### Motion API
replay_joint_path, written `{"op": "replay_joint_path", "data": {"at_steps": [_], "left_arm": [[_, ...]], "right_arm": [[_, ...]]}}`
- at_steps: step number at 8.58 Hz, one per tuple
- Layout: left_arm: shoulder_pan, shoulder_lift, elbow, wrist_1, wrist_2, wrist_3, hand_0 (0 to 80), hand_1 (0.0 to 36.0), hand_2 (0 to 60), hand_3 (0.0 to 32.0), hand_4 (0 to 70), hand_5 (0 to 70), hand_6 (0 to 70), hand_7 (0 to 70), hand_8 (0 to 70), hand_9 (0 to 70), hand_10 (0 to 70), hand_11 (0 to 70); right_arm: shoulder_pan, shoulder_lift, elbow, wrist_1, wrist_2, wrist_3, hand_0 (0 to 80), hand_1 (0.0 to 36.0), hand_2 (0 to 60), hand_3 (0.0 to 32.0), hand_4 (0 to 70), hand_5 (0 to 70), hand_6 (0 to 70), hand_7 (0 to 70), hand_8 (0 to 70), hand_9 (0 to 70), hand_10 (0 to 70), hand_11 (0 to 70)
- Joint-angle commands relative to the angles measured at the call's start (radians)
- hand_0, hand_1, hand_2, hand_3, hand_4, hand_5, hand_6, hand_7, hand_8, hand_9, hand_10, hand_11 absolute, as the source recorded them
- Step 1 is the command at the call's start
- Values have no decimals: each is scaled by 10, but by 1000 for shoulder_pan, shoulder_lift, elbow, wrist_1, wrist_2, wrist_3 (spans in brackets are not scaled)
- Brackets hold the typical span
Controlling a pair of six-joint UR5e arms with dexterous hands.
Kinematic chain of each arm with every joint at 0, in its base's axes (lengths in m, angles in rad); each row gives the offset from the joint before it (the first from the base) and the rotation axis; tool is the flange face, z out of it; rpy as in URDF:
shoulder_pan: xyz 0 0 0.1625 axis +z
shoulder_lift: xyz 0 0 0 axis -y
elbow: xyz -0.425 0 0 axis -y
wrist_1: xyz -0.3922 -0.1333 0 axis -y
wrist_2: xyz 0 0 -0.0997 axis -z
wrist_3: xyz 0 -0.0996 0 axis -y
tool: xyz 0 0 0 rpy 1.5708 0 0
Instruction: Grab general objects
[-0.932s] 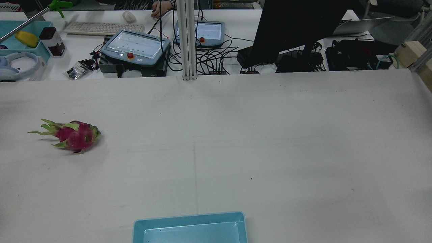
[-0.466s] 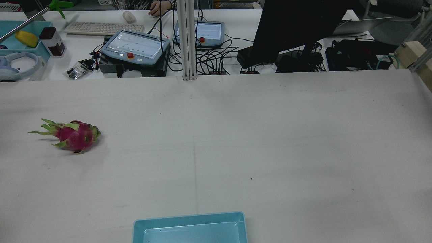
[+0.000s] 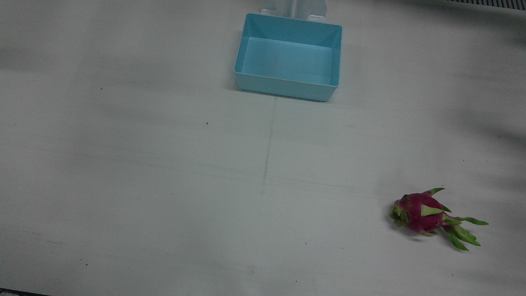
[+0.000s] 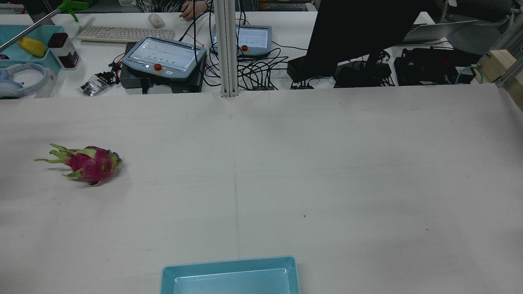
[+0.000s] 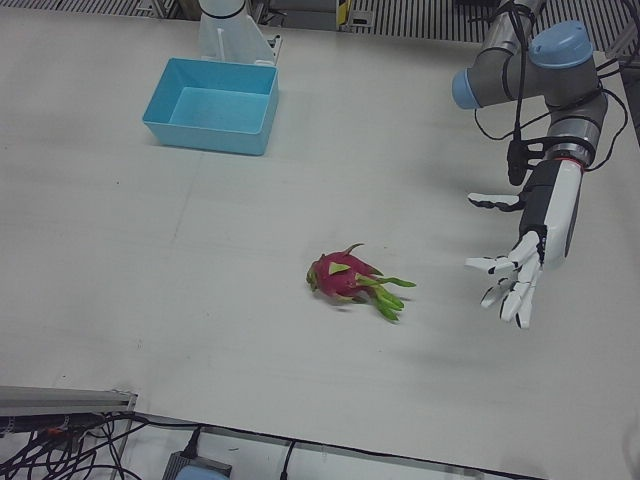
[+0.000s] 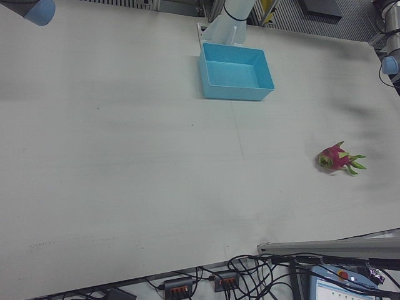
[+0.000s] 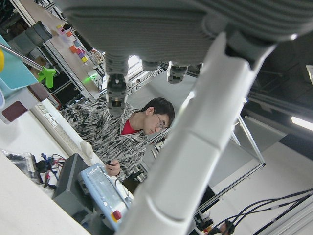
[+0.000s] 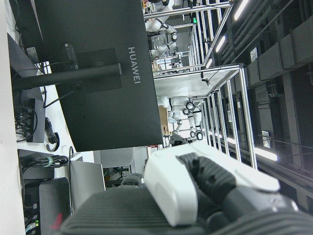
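One hand in clear sight, the left: fingers spread wide, empty, held well above the table, near the dragon fruit but apart from it. Right hand glimpsed only in its own camera; pose not to be told. Fruit lay alone on the white table, well apart from the blue bin. Probably firm, fairly heavy, waxy-smooth; leafy scales soft. Best wrapped round the magenta body, not the green tips.

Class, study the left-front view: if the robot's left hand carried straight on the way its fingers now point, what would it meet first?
Probably nothing on the table. The open left hand points roughly level and slightly toward the dragon fruit, which lies off that line, though depth is uncertain.
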Motion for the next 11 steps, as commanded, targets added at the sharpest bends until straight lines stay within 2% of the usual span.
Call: {"op": "replay_joint_path", "data": {"at_steps": [1, 2, 3, 4, 5, 7, 8, 9, 10, 11], "left_arm": [[65, -101, -47, 268, 41, 289, 800, 360, 10, 178, 11, 605, 40, 192, 3, 35, 9, 56], [78, -134, -58, 353, 17, 386, 800, 360, 30, 202, 16, 700, 60, 235, 37, 69, 31, 89], [84, -159, -81, 442, -14, 488, 800, 340, 0, 202, 35, 700, 59, 229, 95, 67, 13, 55], [127, -174, -73, 477, -31, 504, 800, 360, 0, 182, 37, 627, 32, 185, 99, 37, 0, 26], [226, -215, -70, 557, -132, 508, 800, 360, 0, 144, 75, 641, 29, 184, 101, 29, 0, 18], [462, -286, -59, 661, -288, 510, 800, 360, 4, 124, 83, 669, 20, 167, 116, 19, 0, 0], [502, -298, -43, 688, -336, 509, 800, 360, 0, 190, 30, 574, 1, 135, 121, 13, 0, 0], [503, -308, -26, 695, -337, 509, 800, 360, 0, 308, 0, 445, 0, 85, 110, 3, 0, 0], [500, -311, -18, 711, -338, 509, 800, 354, 0, 320, 0, 372, 0, 53, 91, 0, 0, 0], [498, -323, -18, 738, -339, 507, 800, 323, 0, 320, 0, 356, 0, 37, 81, 0, 0, 0]], "right_arm": [[0, 0, -2, 0, 0, 1, 0, 0, 0, 0, 0, 0, 0, 0, 0, 0, 0, 0], [0, 0, -2, 2, 0, 1, 0, 0, 0, 0, 0, 0, 0, 0, 0, 0, 0, 0], [0, 0, -2, 2, 0, 1, 0, 0, 0, 0, 0, 0, 0, 0, 0, 0, 0, 0], [0, 0, -2, 2, 0, 1, 0, 0, 0, 0, 0, 0, 0, 0, 0, 0, 0, 0], [0, 0, -2, 2, 0, 1, 0, 0, 0, 0, 0, 0, 0, 0, 0, 0, 0, 0], [0, 0, -2, 0, 0, 1, 0, 0, 0, 0, 0, 0, 0, 0, 0, 0, 0, 0], [0, 0, 0, 0, 0, 1, 0, 0, 0, 0, 0, 0, 0, 0, 0, 0, 0, 0], [0, 0, 0, 0, 0, 1, 0, 0, 0, 0, 0, 0, 0, 0, 0, 0, 0, 0], [0, 0, 0, 0, 0, 1, 0, 0, 0, 0, 0, 0, 0, 0, 0, 0, 0, 0], [0, 0, 0, 0, 0, 1, 0, 0, 0, 0, 0, 0, 0, 0, 0, 0, 0, 0]]}}
